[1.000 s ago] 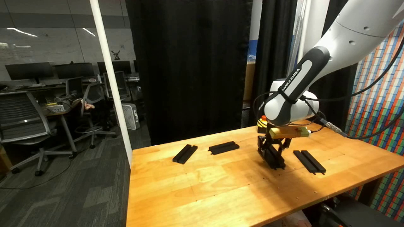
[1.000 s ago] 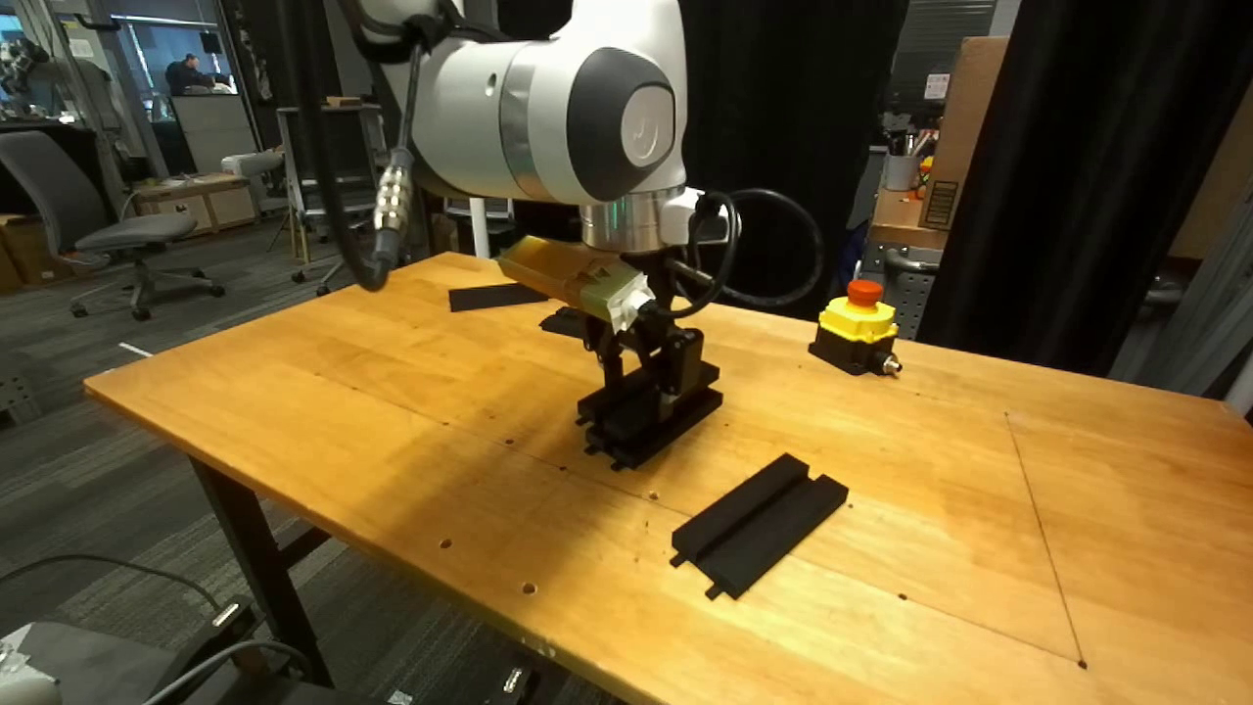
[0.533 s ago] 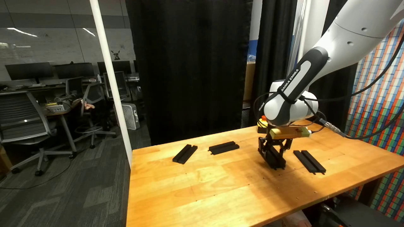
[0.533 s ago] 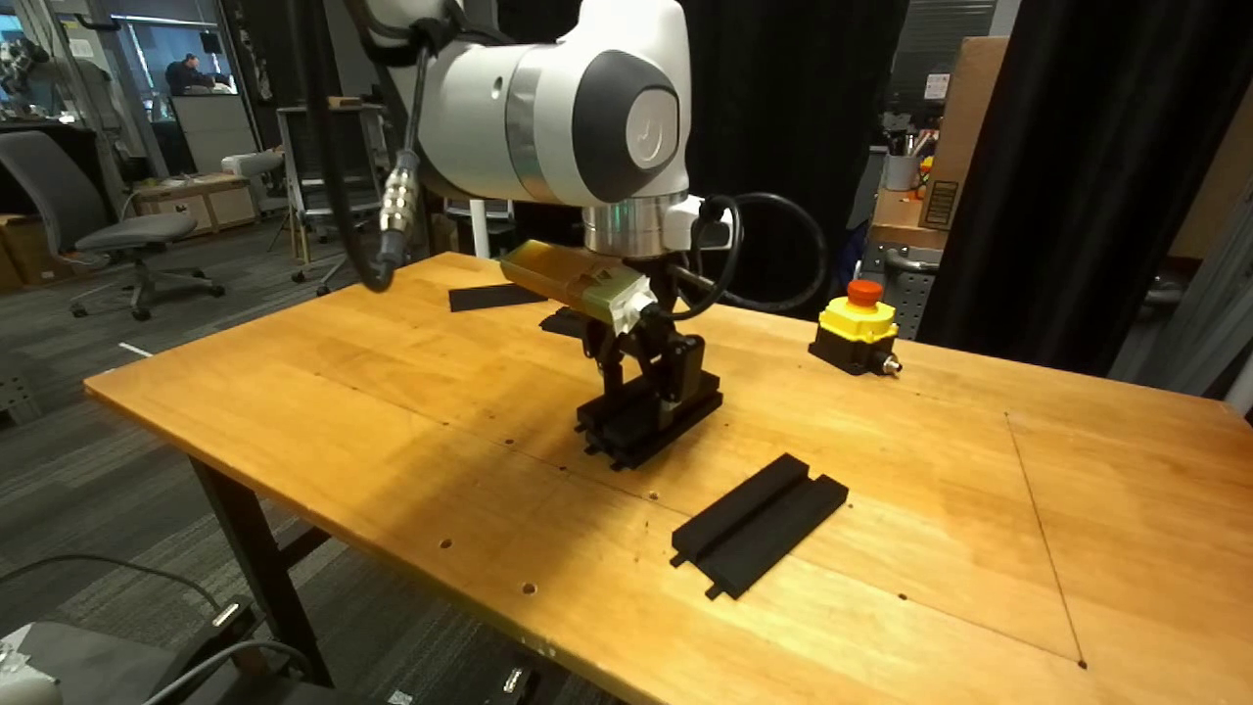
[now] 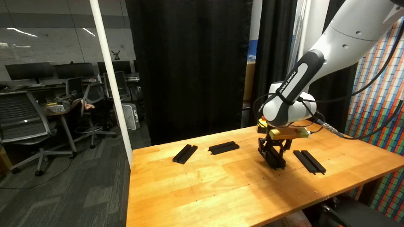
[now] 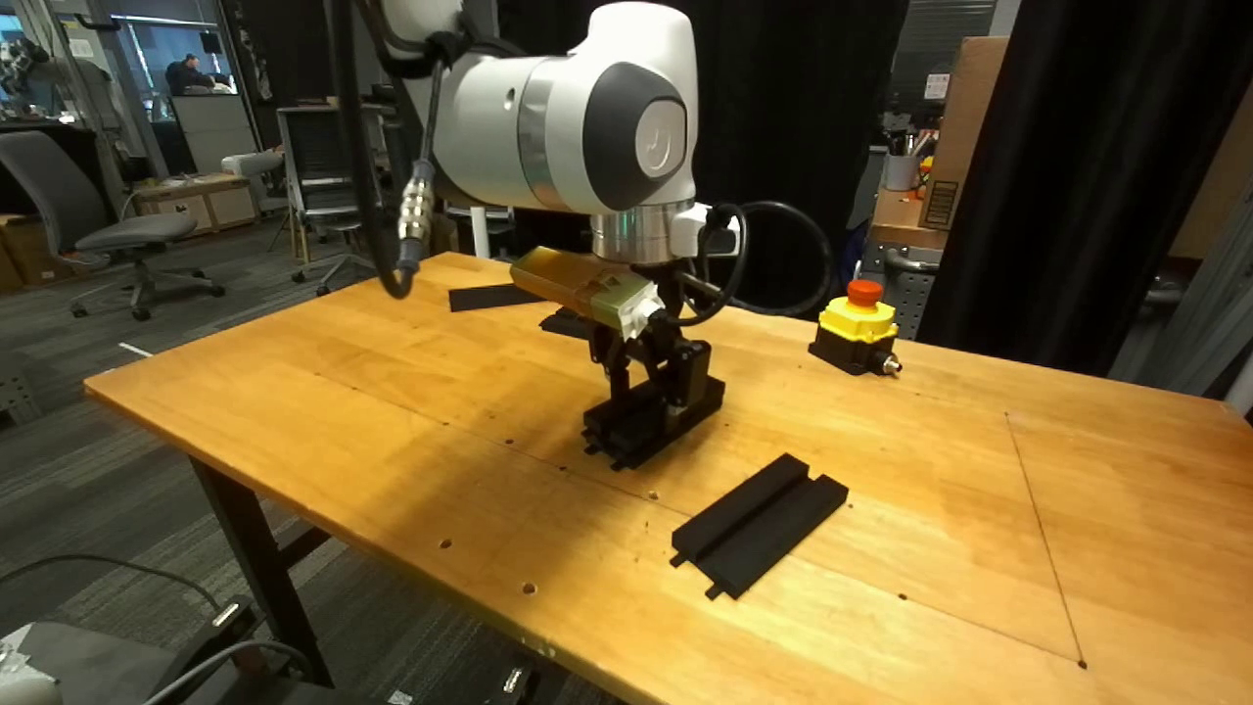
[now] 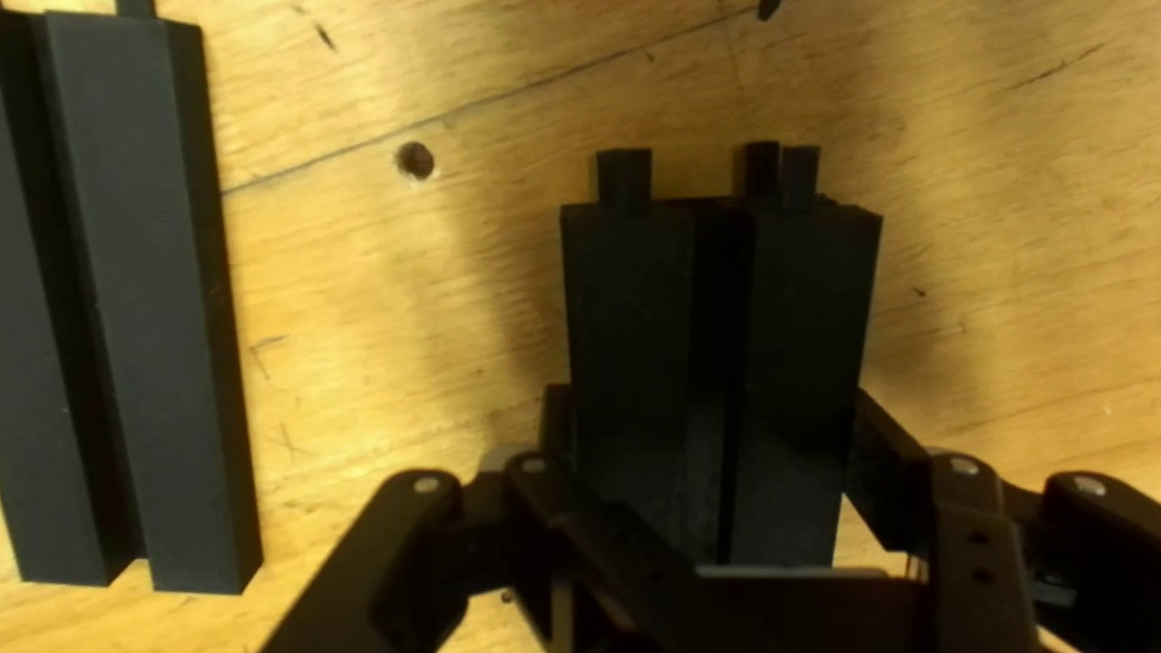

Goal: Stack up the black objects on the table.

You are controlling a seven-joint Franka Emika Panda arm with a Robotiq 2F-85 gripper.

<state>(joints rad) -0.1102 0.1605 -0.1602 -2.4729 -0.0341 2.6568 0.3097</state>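
Observation:
In the wrist view my gripper (image 7: 712, 435) has its fingers against both long sides of a grooved black object (image 7: 635, 299). This held piece lies over another black object (image 6: 646, 453), most of which is hidden under it; the two look nearly lined up, and whether they fully touch I cannot tell. To the side lies a black object (image 6: 759, 524), flat on the table (image 5: 202, 192), also partly visible as a black object (image 7: 136, 317) in the wrist view. Farther off, a black object (image 5: 223, 148) and a black object (image 5: 185, 154) lie at different angles.
A yellow and black box with a red button (image 6: 858, 323) stands near the back edge of the table, partly hidden behind the arm in an exterior view. Cables (image 6: 783, 255) loop off the wrist. A dark curtain (image 5: 189, 69) hangs behind the table.
The held black object has sunk slightly and shifted a little, now sitting closer in line with the piece below. The arm has moved slightly with it. The other black objects have stayed put.

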